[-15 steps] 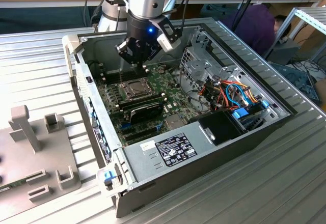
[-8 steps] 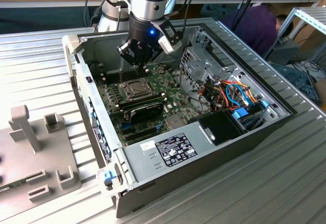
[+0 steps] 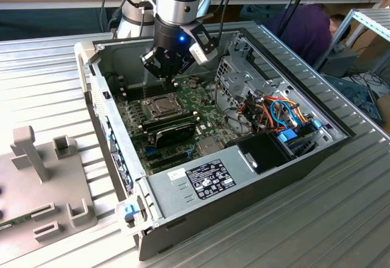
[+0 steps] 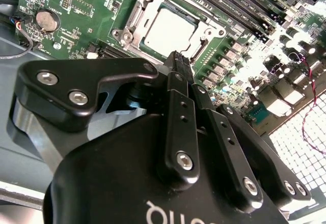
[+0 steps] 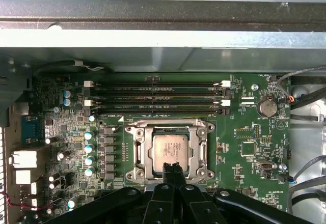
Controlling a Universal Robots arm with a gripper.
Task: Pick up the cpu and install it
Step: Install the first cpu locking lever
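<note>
So the tool (image 5: 174, 169) is hanging right over the near edge of the CPU socket, and in both wrist views its two black fingers (image 4: 179, 74) look pressed together with nothing between them, so clenched and empty as far as I can see. The cpu (image 5: 169, 149) is already sitting flat inside the socket, dull silver top facing up, framed by the shiny metal socket frame (image 5: 135, 152) on the motherboard (image 5: 244, 132). My read is the chip is dropped in but not locked down, though I honestly can't tell whether the frame is latched. If you're doing this bit, go gentle: check the chip sits level all around inside the socket before pushing on anything, because a tilted corner risks bending the contacts underneath. Keep the fingertips off the capacitors (image 5: 89, 147) beside the socket, and off the RAM slots (image 5: 158, 99) just beyond it; the slots run parallel to the socket's far side and are close. In the exterior view the tool (image 3: 166, 67) is down inside the open computer case (image 3: 244, 176), above the socket, with the drive cage (image 3: 234, 79) and cable bundle (image 3: 277, 112) off to the exterior view's right, so come straight up and down rather than swinging sideways. The case itself lies on the ribbed metal bench (image 3: 341, 219).
</note>
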